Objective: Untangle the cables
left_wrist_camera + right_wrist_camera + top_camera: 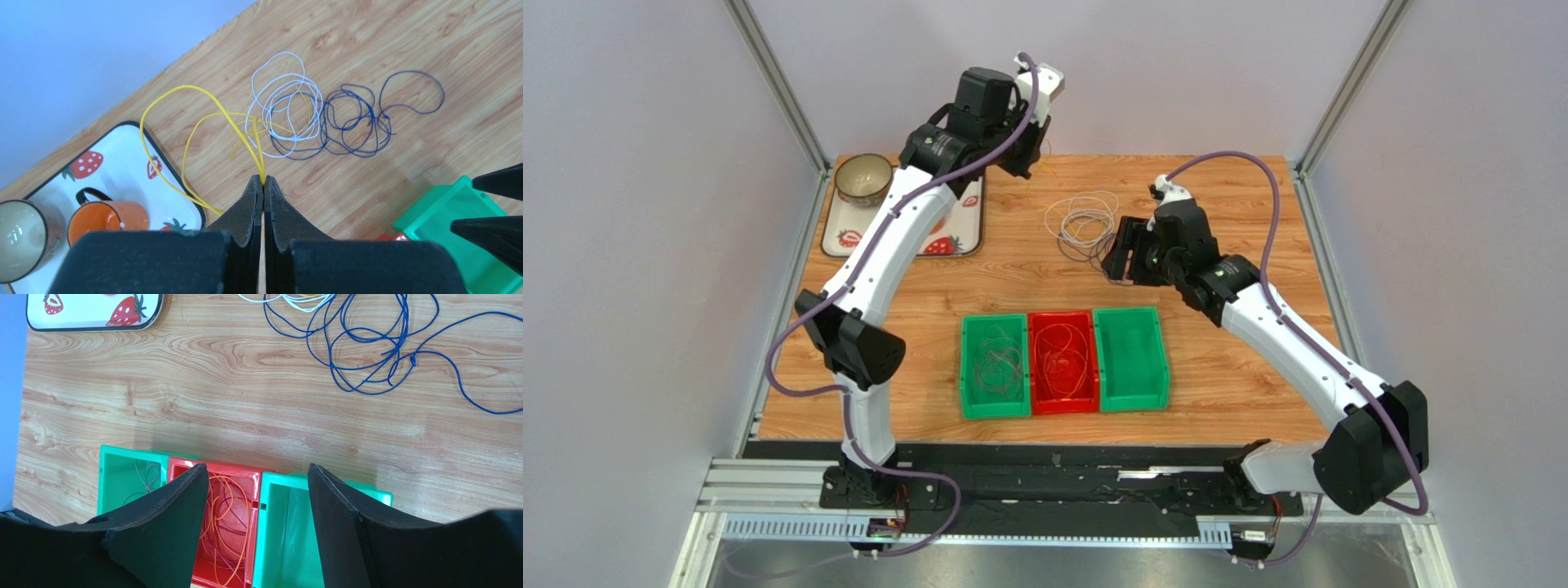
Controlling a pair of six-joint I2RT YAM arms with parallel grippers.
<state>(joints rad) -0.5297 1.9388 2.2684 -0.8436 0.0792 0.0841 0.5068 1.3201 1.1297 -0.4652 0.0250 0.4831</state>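
My left gripper hangs high over the back of the table, shut on a yellow cable whose loops trail down toward the tray. On the wood beyond it lie a white cable and a dark blue cable, overlapping each other and the yellow strand. My right gripper stands open with nothing between its fingers, just right of that pile. The blue cable lies ahead of it. Orange cables lie in the red bin, and thin grey ones in the left green bin.
Three bins stand side by side at the front of the table: green, red, green. A strawberry-print tray at the back left carries an orange cup and a pale cup.
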